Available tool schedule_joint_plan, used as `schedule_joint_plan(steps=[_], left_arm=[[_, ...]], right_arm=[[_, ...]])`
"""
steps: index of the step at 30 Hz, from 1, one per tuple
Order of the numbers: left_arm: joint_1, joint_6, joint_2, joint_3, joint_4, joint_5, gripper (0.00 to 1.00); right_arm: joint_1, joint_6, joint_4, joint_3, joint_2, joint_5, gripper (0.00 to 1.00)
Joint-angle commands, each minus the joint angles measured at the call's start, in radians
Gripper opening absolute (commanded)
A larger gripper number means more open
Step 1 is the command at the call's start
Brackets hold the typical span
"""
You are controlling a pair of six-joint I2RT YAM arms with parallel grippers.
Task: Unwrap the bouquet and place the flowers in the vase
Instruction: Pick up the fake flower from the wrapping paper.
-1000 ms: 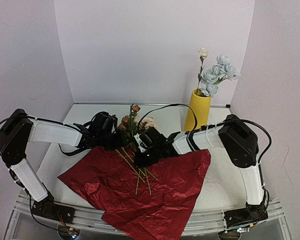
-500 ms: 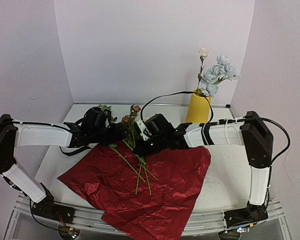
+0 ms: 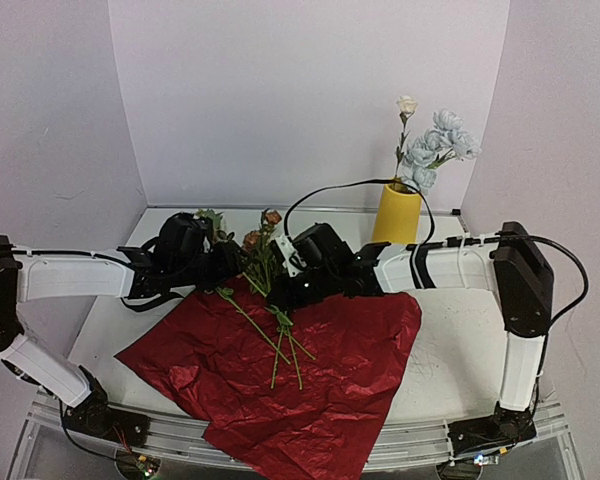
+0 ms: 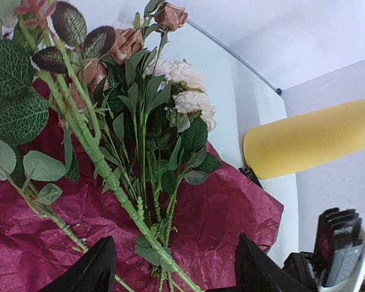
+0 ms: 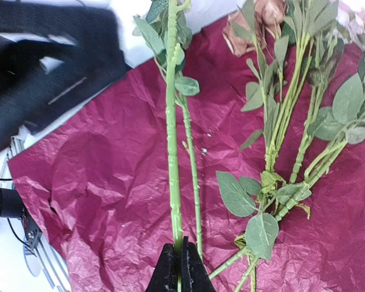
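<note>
The bouquet lies unwrapped: its dark red paper (image 3: 310,380) is spread flat on the table with loose flowers (image 3: 262,250) across its far edge. My right gripper (image 5: 181,252) is shut on one thick green stem (image 5: 171,140) and holds it just above the paper (image 5: 97,182). My left gripper (image 4: 173,255) is open and hovers over the stems (image 4: 91,152), gripping nothing. The yellow vase (image 3: 397,215) stands at the back right with pale blue and white flowers (image 3: 435,145) in it. In the left wrist view the vase (image 4: 310,140) lies past the paper's corner.
The left arm (image 5: 48,61) shows as a black blur close to the held stem's upper end. White walls close in the back and both sides. The table's metal front rail (image 3: 420,445) runs along the near edge.
The left arm has pulled back to the left and its jaws have opened wider. The right gripper has shifted slightly back with the stem, and a leafy top now shows beside the left gripper.
</note>
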Motion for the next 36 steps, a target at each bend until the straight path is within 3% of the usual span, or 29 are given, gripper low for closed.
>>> schedule_joint_plan(steps=[1, 11, 16, 25, 30, 34, 36], left_arm=[[0.007, -0.043, 0.032, -0.002, 0.038, 0.017, 0.69], [0.013, -0.026, 0.038, 0.006, 0.038, -0.015, 0.58], [0.025, -0.023, 0.041, 0.016, 0.039, -0.020, 0.42], [0.030, 0.010, 0.056, 0.047, 0.039, -0.021, 0.24], [0.030, 0.047, 0.044, 0.045, 0.037, -0.034, 0.00], [0.030, 0.097, 0.018, 0.036, 0.031, -0.054, 0.00], [0.030, 0.129, 0.003, 0.030, 0.029, -0.055, 0.00]], right_arm=[[0.008, 0.006, 0.024, -0.011, -0.074, 0.006, 0.00], [0.011, 0.003, 0.029, -0.032, -0.117, -0.004, 0.00], [0.014, 0.002, 0.047, -0.059, -0.148, -0.024, 0.00], [0.017, 0.026, 0.120, -0.113, -0.155, -0.116, 0.00], [0.016, 0.033, 0.142, -0.122, -0.148, -0.142, 0.00], [0.016, 0.022, 0.142, -0.124, -0.150, -0.140, 0.01], [0.016, 0.017, 0.142, -0.121, -0.149, -0.141, 0.12]])
